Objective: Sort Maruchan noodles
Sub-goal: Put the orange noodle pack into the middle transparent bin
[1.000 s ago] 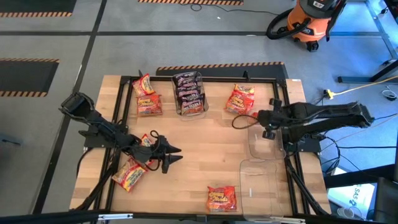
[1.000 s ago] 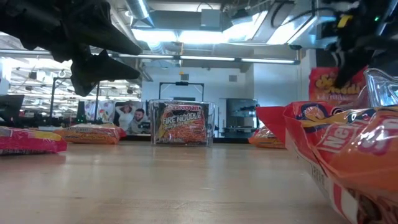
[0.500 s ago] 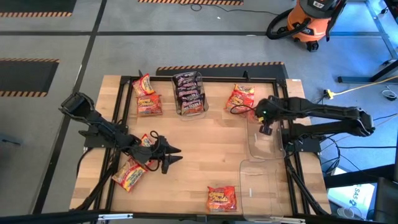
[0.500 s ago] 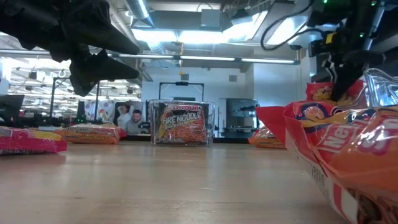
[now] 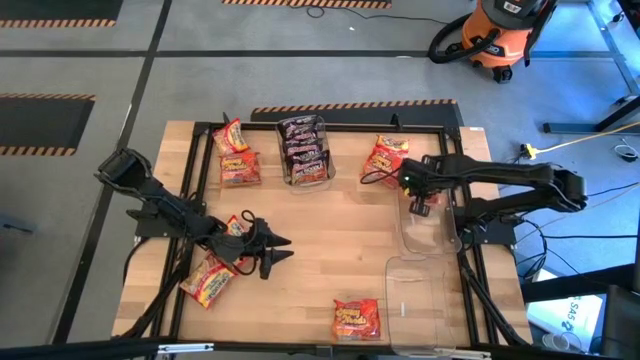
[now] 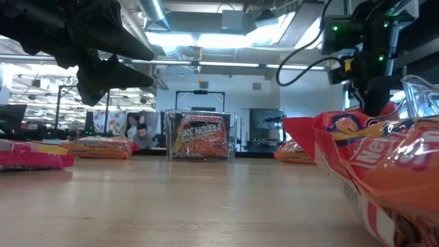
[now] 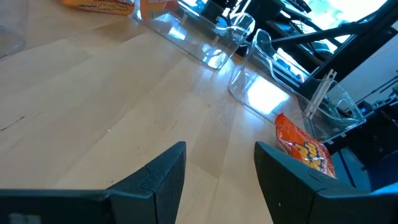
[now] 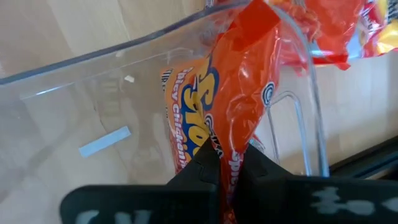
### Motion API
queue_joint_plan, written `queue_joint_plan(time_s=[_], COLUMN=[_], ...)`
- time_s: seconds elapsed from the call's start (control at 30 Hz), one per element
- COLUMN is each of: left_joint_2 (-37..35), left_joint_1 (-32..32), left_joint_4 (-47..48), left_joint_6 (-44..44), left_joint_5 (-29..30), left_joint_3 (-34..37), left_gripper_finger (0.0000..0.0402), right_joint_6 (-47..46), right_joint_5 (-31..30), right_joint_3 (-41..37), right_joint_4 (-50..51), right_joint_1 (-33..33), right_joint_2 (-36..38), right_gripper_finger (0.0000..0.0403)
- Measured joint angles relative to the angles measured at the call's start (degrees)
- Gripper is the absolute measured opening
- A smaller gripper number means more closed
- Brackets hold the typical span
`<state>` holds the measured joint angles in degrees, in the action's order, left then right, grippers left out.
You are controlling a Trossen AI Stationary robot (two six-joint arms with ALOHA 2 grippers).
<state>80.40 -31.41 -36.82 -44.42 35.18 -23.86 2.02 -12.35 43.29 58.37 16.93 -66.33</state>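
My right hand (image 8: 227, 171) is pinching an orange noodle pack (image 8: 217, 118) over the clear bin (image 5: 428, 228). It is dangling, so it could catch the bin's rim. My left hand (image 5: 275, 250) is waiting, part open.

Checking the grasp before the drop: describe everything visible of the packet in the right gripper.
The orange packet is a flat, crinkly, glossy plastic ramen packet with yellow and blue lettering and a red edge. The right gripper is shut on its upper end, so it hangs creased and roughly upright. It sits over the rim of the clear bin, partly inside, apparently against the bin's curved corner wall. In the high view the arm hides it.
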Motion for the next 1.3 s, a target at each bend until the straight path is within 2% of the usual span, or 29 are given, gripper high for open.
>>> queue_joint_plan(time_s=[0.5,0.6,0.8,0.93,1.13,1.3], left_joint_2=[0.00,0.00,0.00,0.00,0.00,0.00], left_joint_1=[0.01,-0.01,-0.01,0.00,0.06,0.45], left_joint_4=[0.20,0.18,0.15,0.15,0.15,0.18], left_joint_6=[1.10,1.11,1.11,1.11,1.53,1.55], left_joint_5=[0.11,0.11,0.11,0.09,0.11,0.17], left_joint_3=[0.00,0.00,0.00,0.00,0.00,0.00], left_gripper_finger=[0.0186,0.0186,0.0186,0.0186,0.0186,0.0186], right_joint_6=[-0.53,-0.59,-1.75,-1.75,-4.99,-9.01], right_joint_5=[-1.70,-1.61,-1.61,-1.01,3.49,3.79], right_joint_3=[0.00,0.00,0.00,3.02,12.20,17.88], right_joint_4=[0.75,1.66,2.06,6.99,14.71,10.45], right_joint_1=[-0.02,-0.02,-0.02,-0.02,-0.02,-0.02], right_joint_2=[-0.73,-0.73,-0.73,-0.75,-0.73,-0.69], right_gripper_finger=[0.0005,0.0027,0.0111,0.0153,0.0176,0.0177])
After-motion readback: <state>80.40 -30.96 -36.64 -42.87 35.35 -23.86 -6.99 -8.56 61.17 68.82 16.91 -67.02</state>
